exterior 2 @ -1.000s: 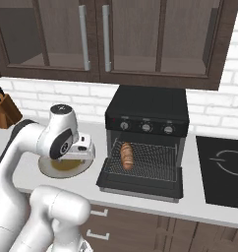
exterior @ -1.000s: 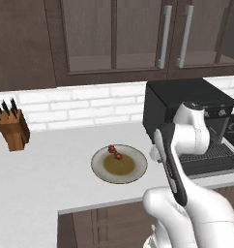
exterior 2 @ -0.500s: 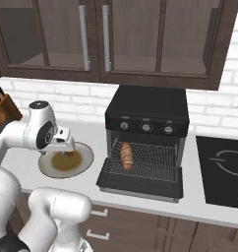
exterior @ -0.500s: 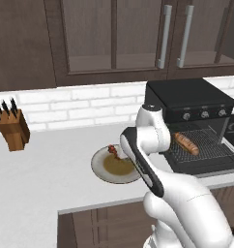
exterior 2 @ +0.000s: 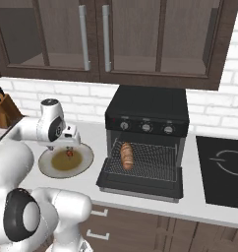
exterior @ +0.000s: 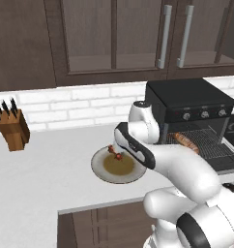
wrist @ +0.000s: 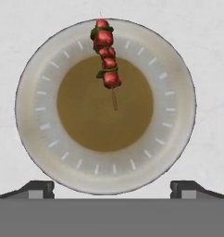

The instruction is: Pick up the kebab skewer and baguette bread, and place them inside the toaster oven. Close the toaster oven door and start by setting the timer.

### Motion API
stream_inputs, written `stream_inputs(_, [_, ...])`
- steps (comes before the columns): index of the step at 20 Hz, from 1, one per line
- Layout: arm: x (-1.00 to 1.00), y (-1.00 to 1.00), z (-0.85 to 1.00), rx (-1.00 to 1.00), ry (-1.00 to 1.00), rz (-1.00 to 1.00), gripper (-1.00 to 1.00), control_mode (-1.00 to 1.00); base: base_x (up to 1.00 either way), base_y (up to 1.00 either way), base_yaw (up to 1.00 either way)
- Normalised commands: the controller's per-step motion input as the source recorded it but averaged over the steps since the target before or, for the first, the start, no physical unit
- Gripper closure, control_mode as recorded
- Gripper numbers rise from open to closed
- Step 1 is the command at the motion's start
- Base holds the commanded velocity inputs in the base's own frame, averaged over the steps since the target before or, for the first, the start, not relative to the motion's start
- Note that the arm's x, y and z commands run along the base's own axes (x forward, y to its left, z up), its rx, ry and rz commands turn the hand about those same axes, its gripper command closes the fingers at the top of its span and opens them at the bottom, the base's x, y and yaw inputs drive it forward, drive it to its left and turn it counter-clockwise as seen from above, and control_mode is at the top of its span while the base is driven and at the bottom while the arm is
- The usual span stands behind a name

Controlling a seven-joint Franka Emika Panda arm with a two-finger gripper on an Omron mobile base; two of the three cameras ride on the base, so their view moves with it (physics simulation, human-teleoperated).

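Above the plate [wrist: 178, 139], my gripper [wrist: 112, 187] hangs released, jaws spread wide and empty, looking straight down. The skewer [wrist: 106, 53] lies on the plate's far half in the hand view, its chunks running from the rim toward the middle and the bare stick end pointing at the centre. The baguette [exterior 2: 126, 155] already rests on the rack inside the oven [exterior 2: 148, 115], whose door [exterior 2: 140, 184] lies dropped open. So I judge the skewer pick is the step in hand. Next I should shift forward over the chunks, descend, and pinch across the stick.
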Motion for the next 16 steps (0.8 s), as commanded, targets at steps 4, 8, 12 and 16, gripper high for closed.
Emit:
stream_inputs(4, [0.43,0.11,-0.36,0.00,0.00,0.00,-1.00,-1.00,0.00,0.00,0.00])
stream_inputs(8, [0.36,0.00,-0.35,0.00,0.00,0.00,-1.00,-1.00,0.00,0.00,0.00])
stream_inputs(12, [0.29,0.10,-0.36,0.00,0.00,0.00,-1.00,-1.00,0.00,0.00,0.00])
stream_inputs(16, [0.20,0.23,-0.28,0.00,0.00,0.00,-1.00,-1.00,0.00,0.00,0.00])
